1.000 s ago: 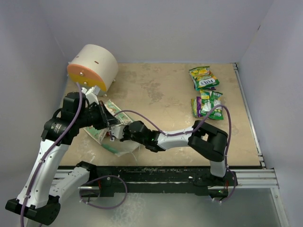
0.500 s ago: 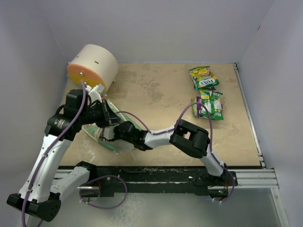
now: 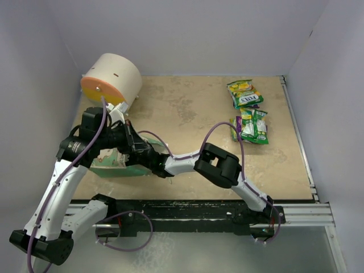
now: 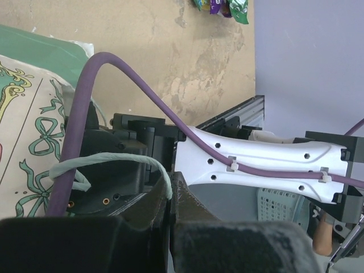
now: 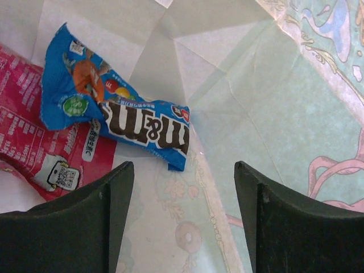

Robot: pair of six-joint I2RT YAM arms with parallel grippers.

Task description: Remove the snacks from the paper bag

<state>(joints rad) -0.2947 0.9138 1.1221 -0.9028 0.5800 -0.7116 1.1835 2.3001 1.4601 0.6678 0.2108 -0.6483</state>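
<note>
Mottled tan table [image 3: 187, 108], grey walls [image 3: 187, 34]. The paper bag [image 3: 108, 169] lies flat at lower left, long axis sideways, mouth rightward. The left claw [image 4: 172, 190] pinches its string handle [image 4: 114, 162]. The right claw [image 5: 183, 170] is spread inside, over a blue packet [image 5: 114, 111].

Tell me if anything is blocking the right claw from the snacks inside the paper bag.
Nothing visible does. The right claw is open inside the paper bag. The blue m&m's packet, overlapping the pink packet, lies just ahead of its fingers with only bare lining between.
</note>
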